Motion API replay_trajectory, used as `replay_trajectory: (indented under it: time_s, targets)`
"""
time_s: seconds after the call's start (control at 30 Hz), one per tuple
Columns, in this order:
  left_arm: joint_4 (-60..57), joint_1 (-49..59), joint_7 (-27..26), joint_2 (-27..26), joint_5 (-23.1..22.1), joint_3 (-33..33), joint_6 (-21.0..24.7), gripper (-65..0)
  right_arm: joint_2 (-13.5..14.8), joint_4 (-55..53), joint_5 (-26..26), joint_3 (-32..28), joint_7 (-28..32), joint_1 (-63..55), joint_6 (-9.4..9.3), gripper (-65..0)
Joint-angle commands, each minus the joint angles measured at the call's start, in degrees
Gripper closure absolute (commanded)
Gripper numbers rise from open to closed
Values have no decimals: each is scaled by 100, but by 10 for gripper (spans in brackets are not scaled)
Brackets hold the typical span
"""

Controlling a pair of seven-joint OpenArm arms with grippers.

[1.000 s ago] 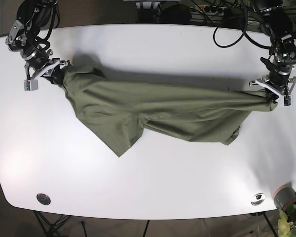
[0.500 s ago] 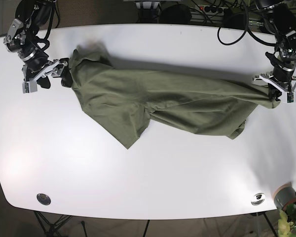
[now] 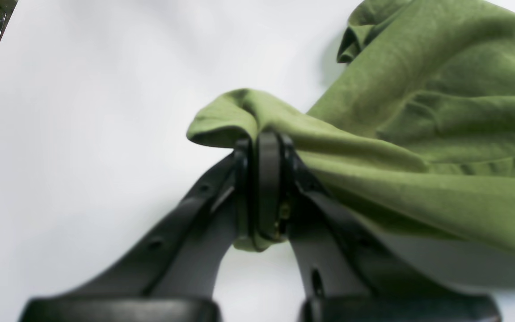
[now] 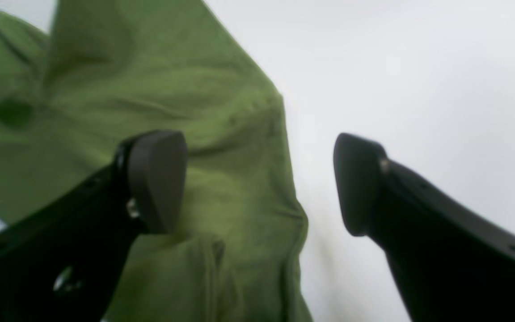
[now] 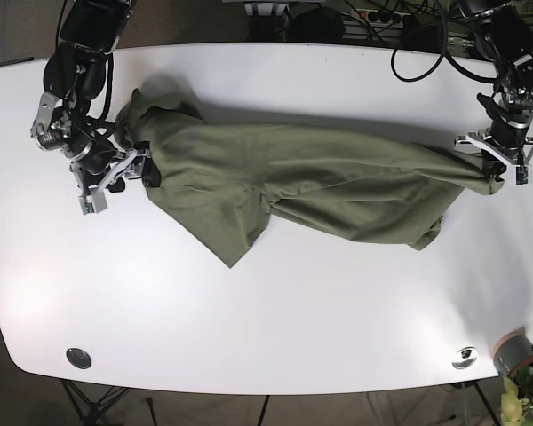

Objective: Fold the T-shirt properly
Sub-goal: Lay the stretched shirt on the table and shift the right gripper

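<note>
the right gripper sits at the left of the base view with its jaws spread wide and nothing between them; in its wrist view the two pads straddle the edge of the t-shirt, one pad over cloth, the other over bare table. the olive shirt lies crumpled in a long band across the upper middle of the table, a flap hanging toward lower centre. at the far right the left gripper is pinched tight on a bunched corner of the fabric. i'd say this is the spreading-out step before any fold: the free claw needs to close on the left edge so both can pull the shirt flat. no containers in sight.
</note>
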Motion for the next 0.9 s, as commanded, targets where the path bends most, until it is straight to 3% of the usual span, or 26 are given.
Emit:
replay_trajectory:
  time_s: [0.0,0.27,0.43,0.6,0.87]
  targets:
    - [98,-26,-131,-114,-54,-31,-3,0,66,-203,-75,-87,225,313,24,-477]
    - [89,-26,-131,-114,-54,-22,-3,0,66,-889,-576,-412,805,568,24,-479]
    - [98,-26,-131,-114,-63,-22,-12,0,48,-942,-559,-667,814,550,24,-474]
    - [89,-26,-131,-114,-63,-22,-12,0,-207,-924,-603,-843,814,392,24,-474]
    - [89,-35,-131,-114,-63,-22,-12,0,-339,-845,-629,-843,858,304,24,-453]
